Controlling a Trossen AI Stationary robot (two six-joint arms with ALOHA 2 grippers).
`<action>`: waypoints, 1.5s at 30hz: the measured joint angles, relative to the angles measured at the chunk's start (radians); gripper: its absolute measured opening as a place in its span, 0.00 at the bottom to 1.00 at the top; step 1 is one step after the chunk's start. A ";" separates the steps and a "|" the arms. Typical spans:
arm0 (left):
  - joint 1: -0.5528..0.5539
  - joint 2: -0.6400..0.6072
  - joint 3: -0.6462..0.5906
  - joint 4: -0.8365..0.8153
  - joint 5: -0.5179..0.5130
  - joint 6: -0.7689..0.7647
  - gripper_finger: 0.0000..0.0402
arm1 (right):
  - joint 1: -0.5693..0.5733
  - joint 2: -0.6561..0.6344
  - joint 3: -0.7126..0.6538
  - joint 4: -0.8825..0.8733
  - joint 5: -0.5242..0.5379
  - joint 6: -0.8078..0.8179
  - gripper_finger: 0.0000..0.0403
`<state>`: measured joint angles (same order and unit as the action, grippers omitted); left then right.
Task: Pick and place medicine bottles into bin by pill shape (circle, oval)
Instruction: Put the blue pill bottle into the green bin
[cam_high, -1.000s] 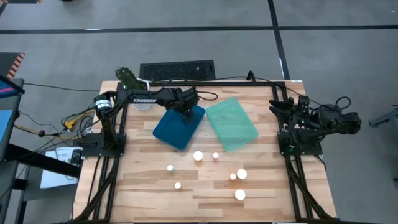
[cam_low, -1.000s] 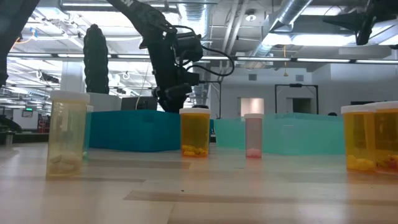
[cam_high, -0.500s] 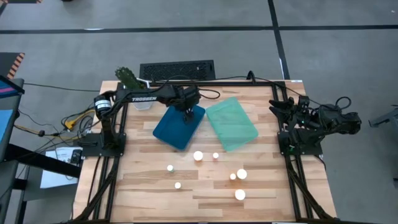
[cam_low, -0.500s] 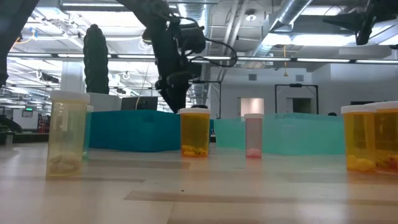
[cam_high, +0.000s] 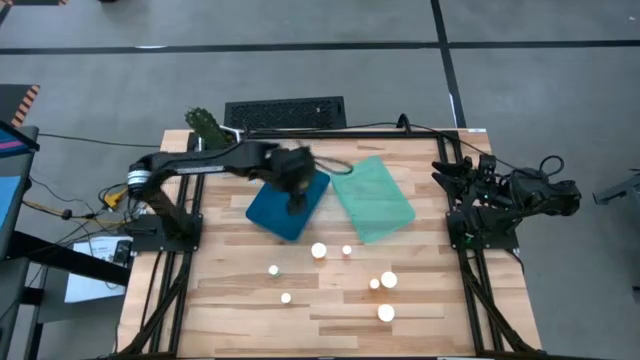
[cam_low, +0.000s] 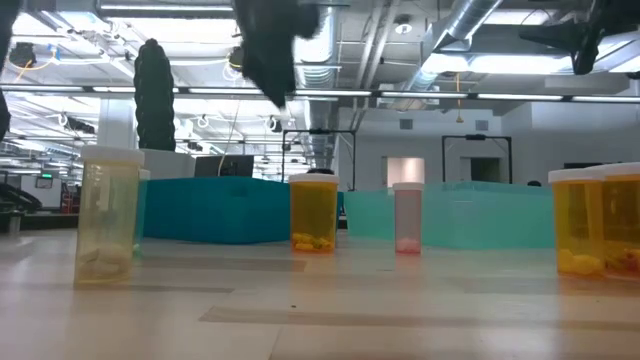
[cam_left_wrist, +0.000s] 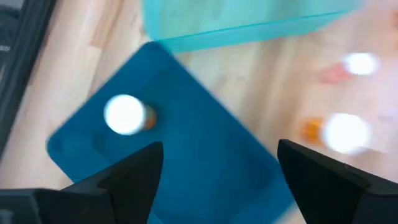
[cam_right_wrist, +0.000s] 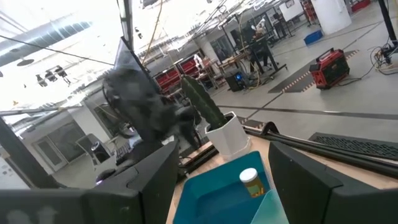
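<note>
A dark blue tray (cam_high: 272, 212) and a mint green tray (cam_high: 372, 198) lie side by side at the table's far middle. One white-capped amber bottle (cam_left_wrist: 127, 115) stands upright inside the blue tray; it also shows in the right wrist view (cam_right_wrist: 250, 182). Several more bottles stand on the wood nearer the front, among them a wide one (cam_high: 319, 250), a small one (cam_high: 347, 250) and one at the front (cam_high: 386, 313). My left gripper (cam_left_wrist: 217, 180) hangs open and empty above the blue tray (cam_high: 296, 197). My right gripper (cam_right_wrist: 224, 186) is open and empty, parked at the table's right edge (cam_high: 450, 172).
A white pot with a cactus (cam_high: 207, 125) stands at the far left corner, and a black grille (cam_high: 285, 113) lies beyond the far edge. In the low view a pale bottle (cam_low: 108, 215), an amber one (cam_low: 314, 213) and a thin one (cam_low: 408, 217) stand before the trays.
My left gripper has risen from low over the blue tray until it is almost out of the top of the low view, and has moved a little toward the near edge. The bottles on the table have stayed where they were.
</note>
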<state>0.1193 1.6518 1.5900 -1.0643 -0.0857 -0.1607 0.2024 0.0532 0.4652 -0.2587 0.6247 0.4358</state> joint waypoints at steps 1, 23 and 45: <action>-0.032 -0.035 -0.008 -0.001 -0.010 -0.027 0.76 | 0.000 0.000 0.000 0.000 0.000 0.000 0.65; -0.658 -0.276 -0.590 0.385 -0.268 -0.556 0.76 | 0.000 0.000 0.000 0.005 0.000 0.034 0.65; -0.667 -0.202 -0.773 0.651 -0.269 -0.502 0.76 | -0.001 0.000 0.000 0.005 0.002 0.037 0.65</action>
<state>-0.5474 1.4498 0.8165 -0.4135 -0.3548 -0.6627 0.2016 0.0532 0.4652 -0.2541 0.6270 0.4732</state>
